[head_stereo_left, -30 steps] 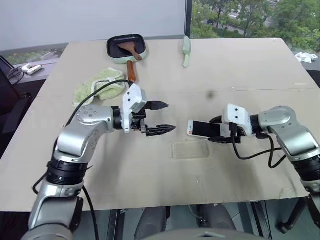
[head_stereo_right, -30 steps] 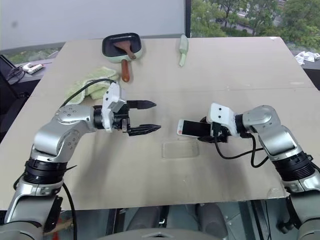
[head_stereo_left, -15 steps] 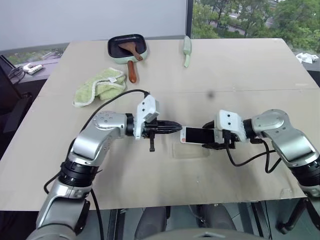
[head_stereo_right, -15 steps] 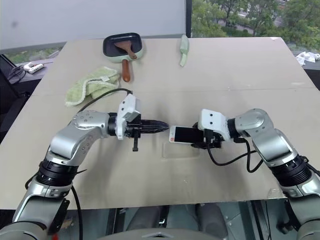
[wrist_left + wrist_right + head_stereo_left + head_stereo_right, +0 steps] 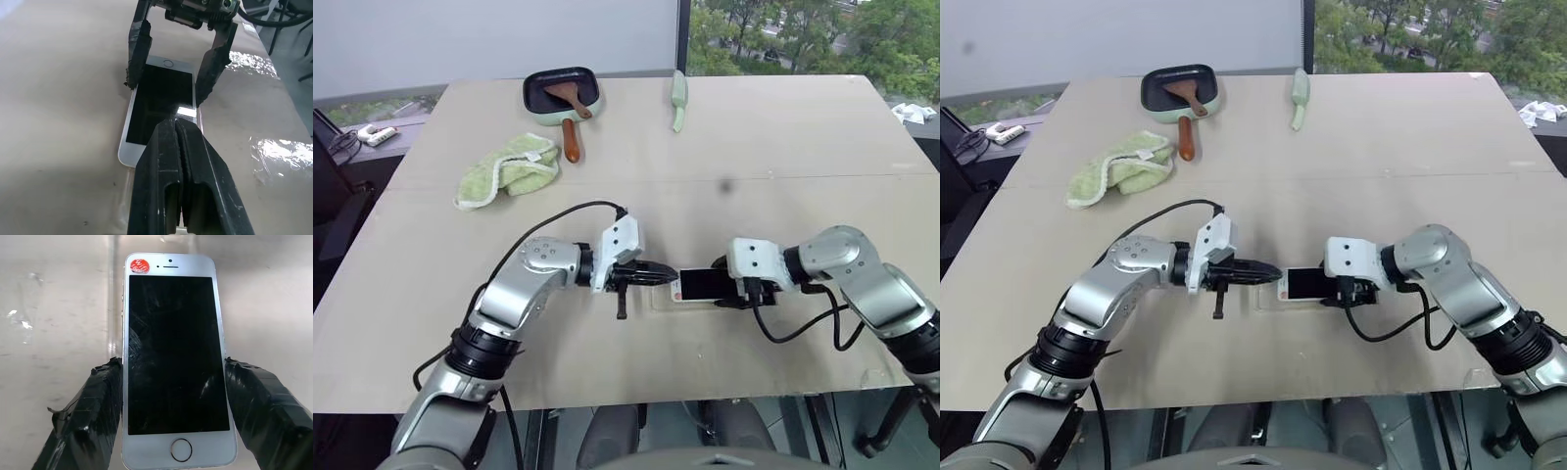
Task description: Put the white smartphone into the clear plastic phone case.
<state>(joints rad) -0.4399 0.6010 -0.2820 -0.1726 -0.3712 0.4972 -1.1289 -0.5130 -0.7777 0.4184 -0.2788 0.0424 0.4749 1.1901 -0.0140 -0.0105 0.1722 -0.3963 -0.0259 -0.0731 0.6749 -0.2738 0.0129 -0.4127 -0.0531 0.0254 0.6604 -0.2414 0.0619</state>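
Gripping the white smartphone [image 5: 173, 362] by its two long edges, the right gripper [image 5: 729, 288] is holding it screen-up at the near middle of the table [image 5: 783, 147], one black finger [image 5: 90, 418] pressing on each side (a small red sticker is showing at the phone's free end). The left gripper [image 5: 668, 273] is pointing at that free end from the left, its two fingers [image 5: 183, 166] pressed fully together with nothing between them, tips just above the screen. The clear plastic phone case [image 5: 658, 299] is lying flat on the table directly under the phone, its faint glossy edge peeking out on the left side.
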